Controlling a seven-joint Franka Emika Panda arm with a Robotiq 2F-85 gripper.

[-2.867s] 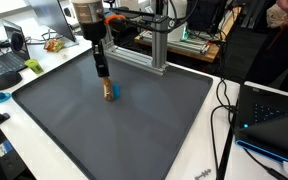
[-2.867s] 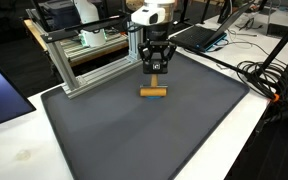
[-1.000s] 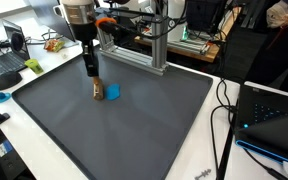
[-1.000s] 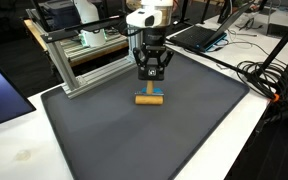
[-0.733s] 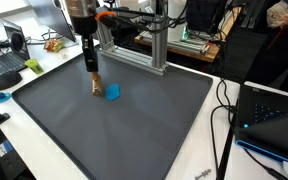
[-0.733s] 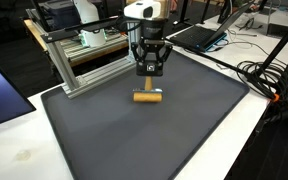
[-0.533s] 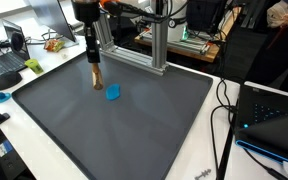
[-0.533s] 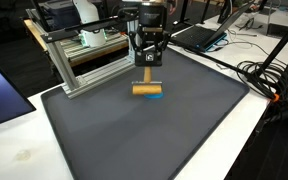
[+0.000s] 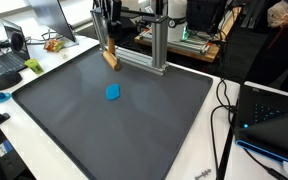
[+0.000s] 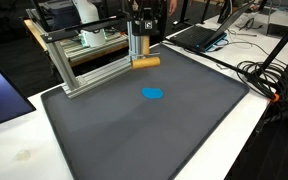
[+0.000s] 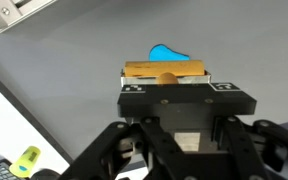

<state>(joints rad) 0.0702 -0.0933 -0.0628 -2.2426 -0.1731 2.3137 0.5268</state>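
Above the mat (image 9: 154, 130), wooden roller (image 10: 145, 62) tight within the end effector (image 11: 170, 84), blue piece (image 10: 154, 94) below.

Wide dark surface (image 9: 114, 130) open on all sides of a flat blue piece (image 9: 112, 92), aluminium frame (image 9: 156, 50) walling the far edge just beside the raised tool (image 9: 107, 50) and its wooden roller (image 9: 110, 59), cables (image 10: 259, 75) along one side.

Roller (image 11: 164, 69): tan wood, plain. Flat piece (image 10: 153, 94): bright blue. Mat (image 9: 114, 130): dark grey, unpatterned. Surface (image 10: 9, 150): white. Claw (image 11: 165, 79): black. Frame (image 10: 89, 72): silver.
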